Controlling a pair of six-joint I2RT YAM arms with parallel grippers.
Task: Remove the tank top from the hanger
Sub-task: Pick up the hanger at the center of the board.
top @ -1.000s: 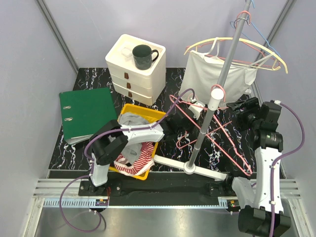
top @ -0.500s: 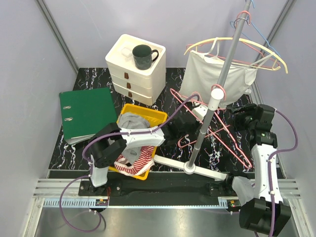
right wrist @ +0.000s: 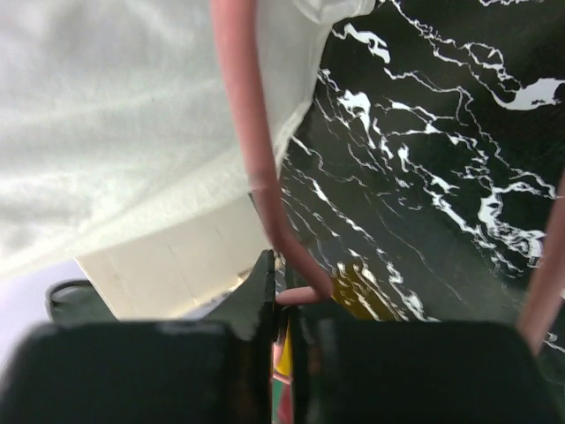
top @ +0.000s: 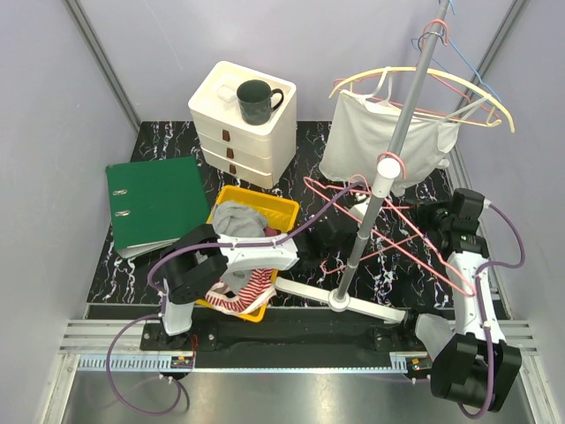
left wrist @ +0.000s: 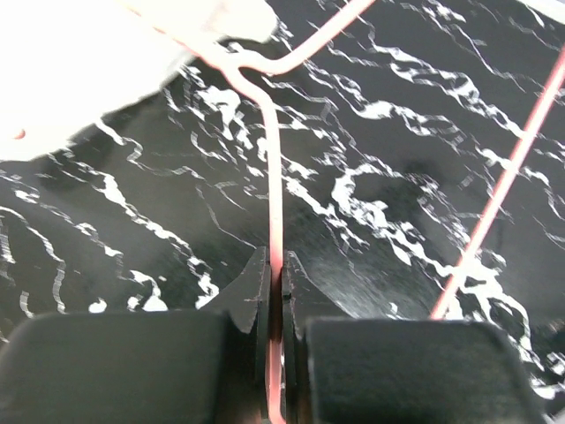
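Shows the white tank top (top: 380,137) hanging above the far right corner of the table (top: 168,141), strung on hangers (top: 494,106) hooked to the slanted pole (top: 402,124); cannot tell which one carries it. Shows a tangle of pink wire hangers (top: 393,240) lower down, around the pole's foot. Has the left gripper (left wrist: 274,283) out past the table's middle, jaws pressed together on a pink wire (left wrist: 274,177), white cloth just beyond. Has the right gripper (right wrist: 282,291) near the right edge, jaws clamped on a pink hanger rod (right wrist: 245,106), white fabric just beside it. Cannot tell whether both grip one hanger. Shows a yellow bin (top: 265,201) of clothes toward the near edge, beside the left arm.
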